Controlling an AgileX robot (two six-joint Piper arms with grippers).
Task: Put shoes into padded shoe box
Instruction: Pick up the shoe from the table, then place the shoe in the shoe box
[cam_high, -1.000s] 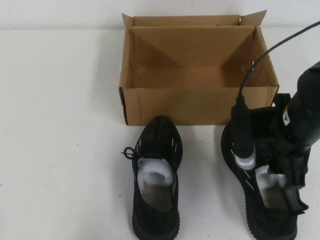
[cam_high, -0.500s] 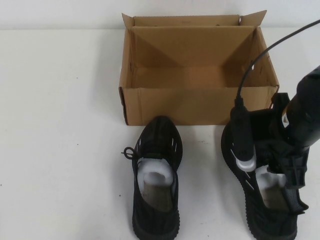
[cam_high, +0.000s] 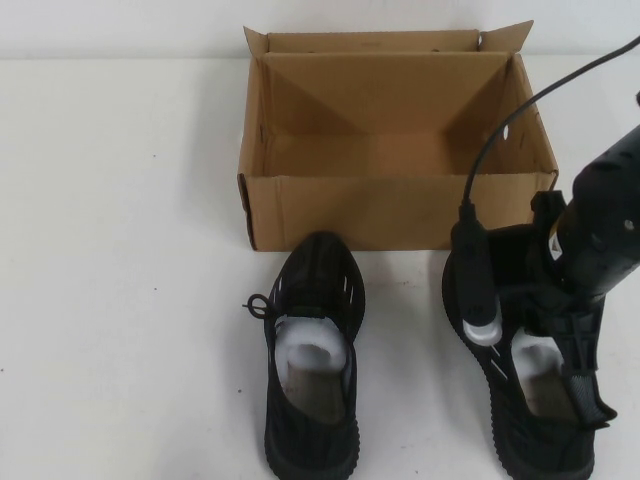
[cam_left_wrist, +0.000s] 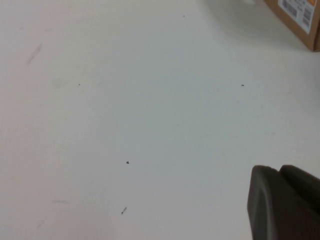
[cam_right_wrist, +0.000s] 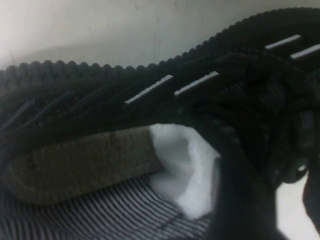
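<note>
Two black knit sneakers with white paper stuffing stand on the white table in front of the brown cardboard shoe box (cam_high: 400, 212), toes toward it. The left shoe (cam_high: 312, 370) stands free. My right gripper (cam_high: 575, 350) is low over the right shoe (cam_high: 530, 430). In the right wrist view my right gripper (cam_right_wrist: 275, 210) is open, with one finger (cam_right_wrist: 240, 200) inside the shoe opening by the white stuffing (cam_right_wrist: 187, 170). The other finger is outside the shoe's side wall. My left gripper (cam_left_wrist: 280, 172) is shut and empty above bare table, out of the high view.
The box is open, with upright flaps and nothing inside. A corner of the box (cam_left_wrist: 300, 20) with a printed label shows in the left wrist view. A black cable (cam_high: 520, 110) runs from the right arm over the box's right side.
My right arm has swung slightly left and lowered onto the right shoe. Both shoes and the box have not moved.
</note>
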